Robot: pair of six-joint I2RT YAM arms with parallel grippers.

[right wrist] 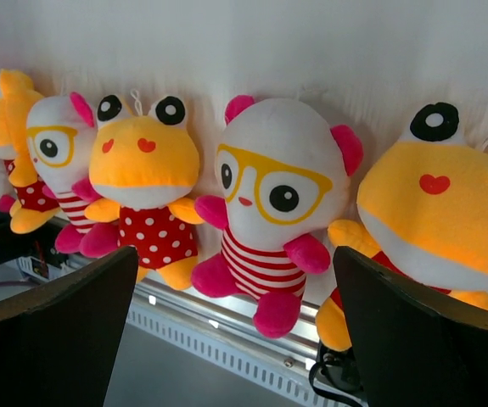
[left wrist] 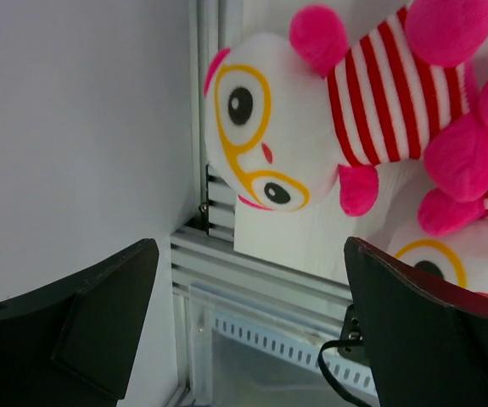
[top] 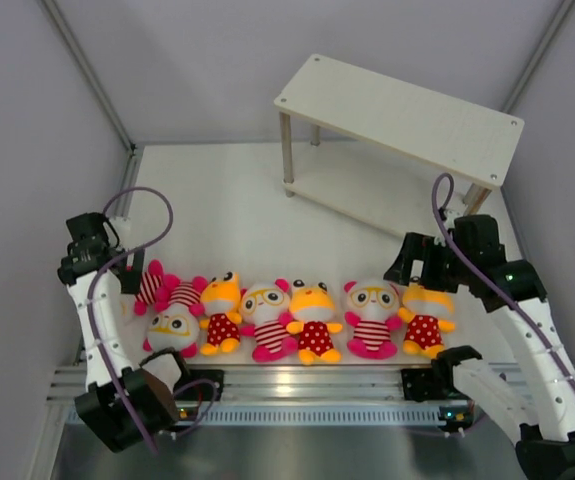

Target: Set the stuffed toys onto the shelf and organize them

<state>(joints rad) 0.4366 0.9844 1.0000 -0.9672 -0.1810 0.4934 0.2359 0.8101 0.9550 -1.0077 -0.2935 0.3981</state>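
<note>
Pink and yellow plush toys [top: 312,320] rowed near, within reach; cream two-tier shelf [top: 407,120] far right; left gripper [left wrist: 252,326], right gripper [right wrist: 235,331] wide open, empty

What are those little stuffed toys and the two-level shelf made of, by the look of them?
The stuffed toys look like soft plush fabric, matte and slightly fuzzy, with plump rounded limbs. The shelf seems to have pale wood or laminate boards, smooth and matte; its thin legs may be pale wood too.
</note>
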